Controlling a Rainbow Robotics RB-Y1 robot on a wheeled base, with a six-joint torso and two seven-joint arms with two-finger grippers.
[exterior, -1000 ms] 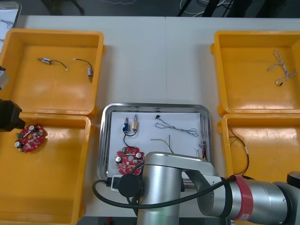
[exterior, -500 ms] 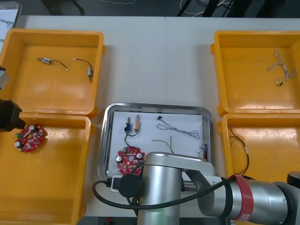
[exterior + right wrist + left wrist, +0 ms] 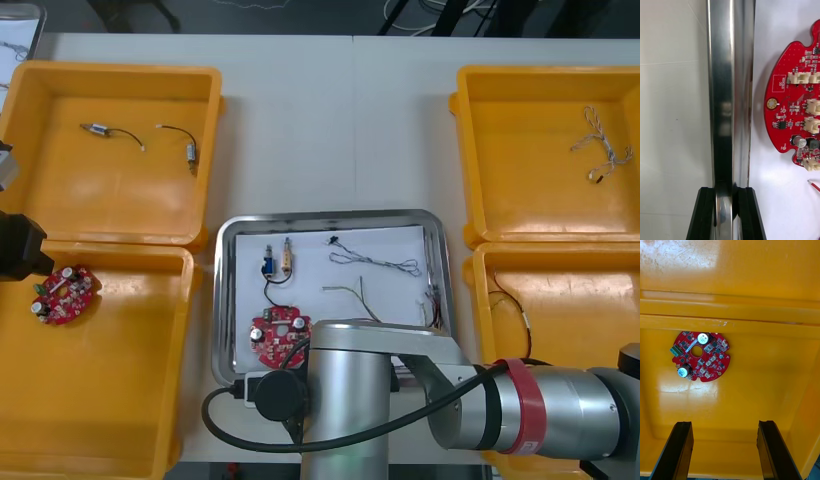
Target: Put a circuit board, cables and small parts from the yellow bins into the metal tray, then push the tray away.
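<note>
— Was there room for the tray (image 3: 330, 216) to go anywhere?
— Plenty beyond its far edge. Bare table (image 3: 340, 120) ran on between the far left bin (image 3: 212, 150) and the far right bin (image 3: 462, 150). The sides were tighter: the near left bin (image 3: 190, 330) sat just beside one rim, and the near right bin (image 3: 478, 300) was close to the other.
— And the right gripper (image 3: 725, 195)?
— Clamped on the tray's near rim, one black finger (image 3: 705, 215) outside, the other inside, with the metal between them.
— Where was the circuit board (image 3: 278, 336)?
— On the tray's white floor, just inside that rim, near the inner finger but apart from it. Farther in lay cables (image 3: 375, 263) and small metal parts (image 3: 270, 263).
— The left gripper (image 3: 724, 423)?
— Hanging over the near left bin, fingers wide apart and holding nothing, with a second board (image 3: 700, 356) lying beyond them.
</note>
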